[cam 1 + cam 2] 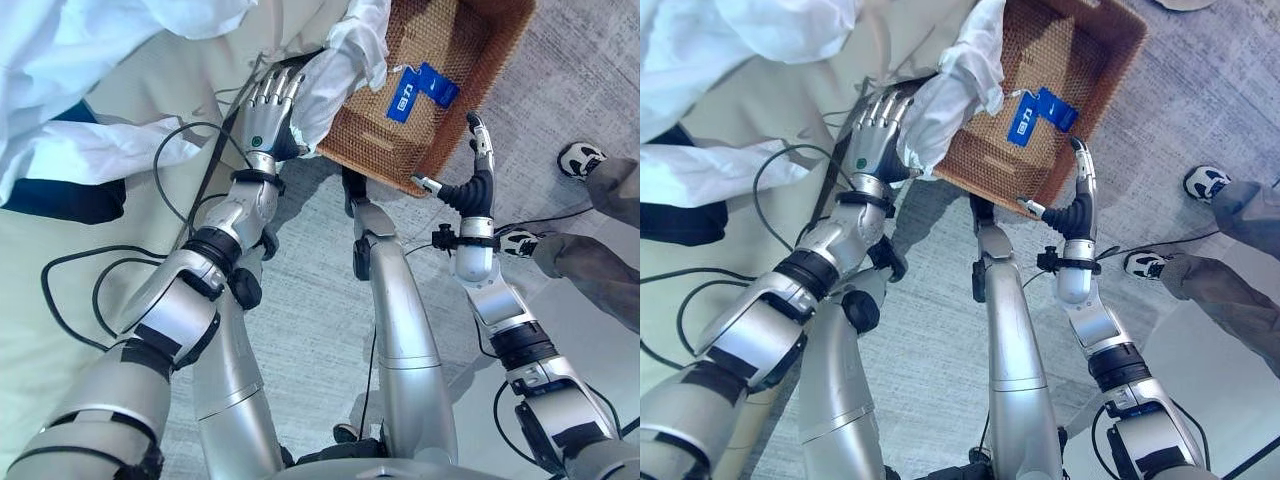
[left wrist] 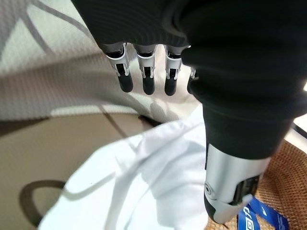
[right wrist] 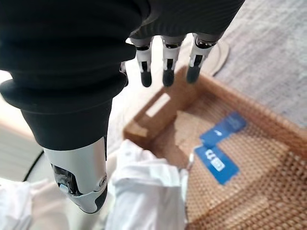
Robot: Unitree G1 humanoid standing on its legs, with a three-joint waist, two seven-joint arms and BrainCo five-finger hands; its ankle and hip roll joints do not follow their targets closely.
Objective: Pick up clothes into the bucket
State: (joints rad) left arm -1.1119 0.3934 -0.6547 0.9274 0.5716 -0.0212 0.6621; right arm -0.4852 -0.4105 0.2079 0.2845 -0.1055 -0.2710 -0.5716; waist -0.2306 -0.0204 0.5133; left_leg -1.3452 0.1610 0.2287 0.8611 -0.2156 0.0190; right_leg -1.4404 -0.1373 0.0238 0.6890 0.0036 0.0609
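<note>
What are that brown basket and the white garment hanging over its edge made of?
The basket looks like woven wicker or rattan, matte brown: a fine lattice weave shows on its walls and floor. The white garment seems a thin, soft woven fabric, perhaps cotton; it folds and drapes loosely.

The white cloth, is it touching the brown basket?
Touching. In the left eye view the white cloth hangs over the brown basket's rim, with no gap. The right wrist view shows the same drape.

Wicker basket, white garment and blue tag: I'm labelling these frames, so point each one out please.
wicker basket [image 1: 497, 62]: left eye view, on its woven right wall.
white garment [image 1: 335, 70]: left eye view, on the sleeve draped over the basket's rim.
blue tag [image 1: 1037, 113]: right eye view, on the tag's middle.
</note>
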